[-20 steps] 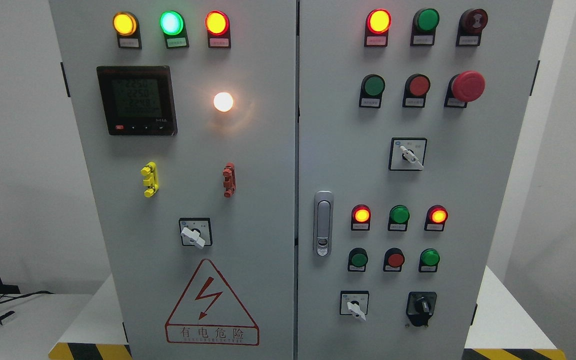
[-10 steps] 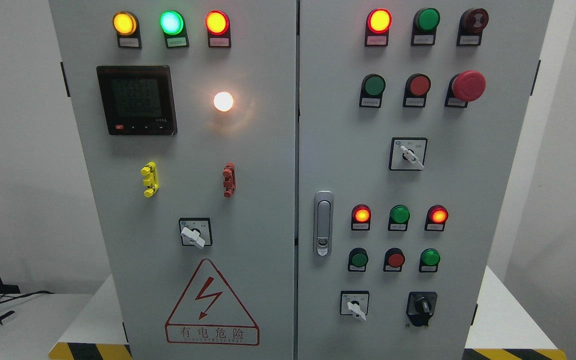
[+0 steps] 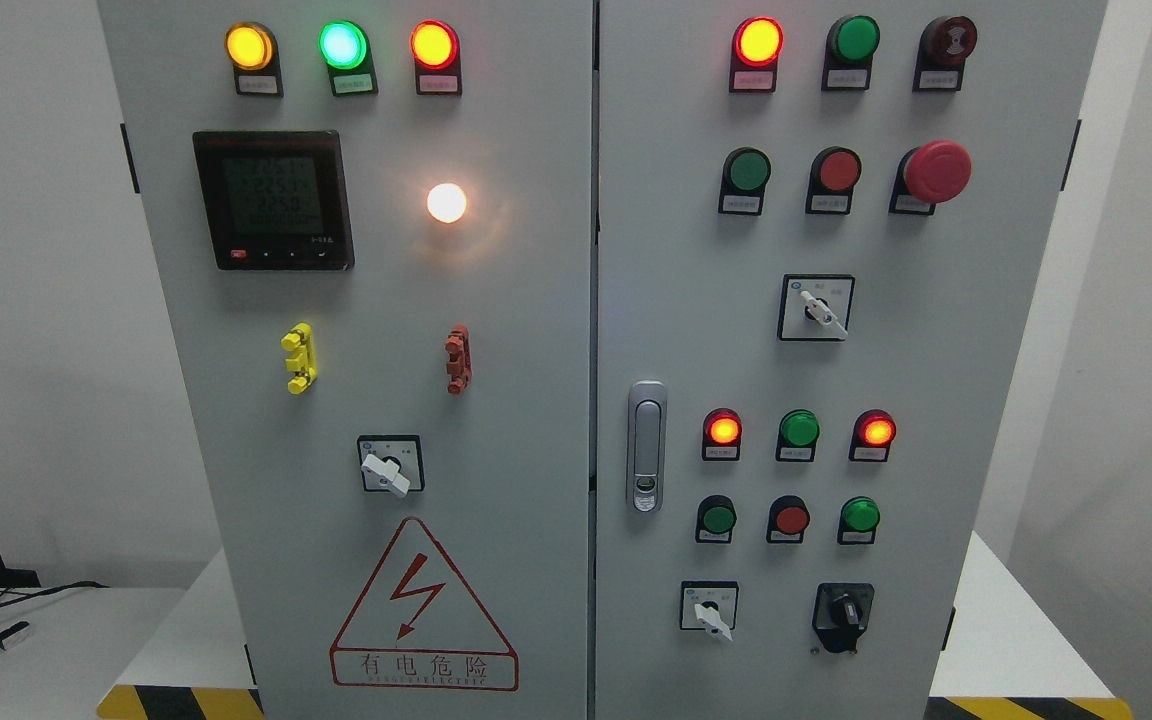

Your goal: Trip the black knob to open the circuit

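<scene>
The black knob (image 3: pixel 843 611) sits low on the right door of a grey electrical cabinet (image 3: pixel 536 300), on a black base plate, its grip pointing up and slightly left. To its left is a white-handled selector switch (image 3: pixel 709 609). Above it are a row of small push buttons (image 3: pixel 791 519) and a row of indicator lamps (image 3: pixel 798 429), the outer two glowing red. Neither of my hands nor any arm shows in the head view.
The right door carries a metal latch handle (image 3: pixel 646 447), a red mushroom stop button (image 3: pixel 936 171) and another selector (image 3: pixel 816 308). The left door has a meter (image 3: pixel 273 200), a lit white lamp (image 3: pixel 446 203) and a warning triangle (image 3: pixel 423 600). A white table (image 3: pixel 56 650) lies at lower left.
Only the digits on the meter display flicker; the knob, the switches and the lamps stay as they were.
</scene>
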